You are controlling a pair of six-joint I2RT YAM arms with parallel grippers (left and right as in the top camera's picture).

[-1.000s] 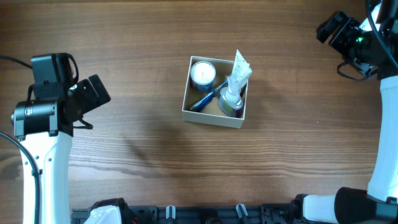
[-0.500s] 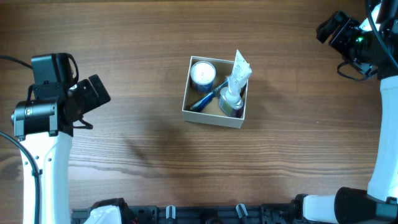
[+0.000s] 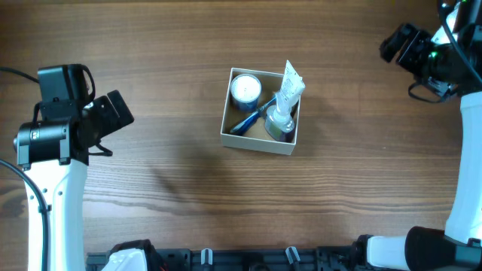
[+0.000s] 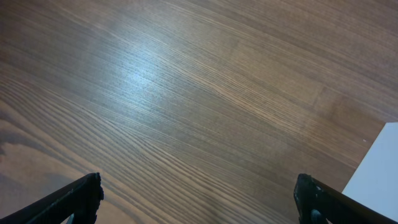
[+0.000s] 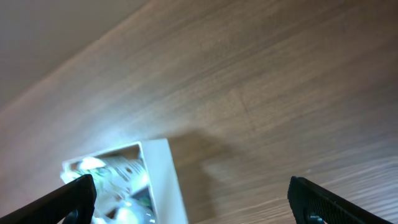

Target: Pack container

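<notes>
1. My left gripper, fingers spread wide and holding nothing, hangs over bare wood at the left of the surface. It is well apart from the container, and only a white corner of that box edges into its wrist view.
2. My right gripper, also spread and empty, is starting to move at the far right. It is tilted toward the box, so its camera catches one white wall and a blur of contents.
3. The container sits at the middle of the surface with its open top up, where I judge either arm could reach it.
4. Inside, a round jar fills the far-left corner and a blue pen lies slantwise. A bottle stands at the right with a white packet propped above it. The slant probably lets the pen fit the square floor.
5. I see nothing loose outside the box, so the packing looks finished or nearly so. The left arm is likely held wide to avoid knocking it.
</notes>
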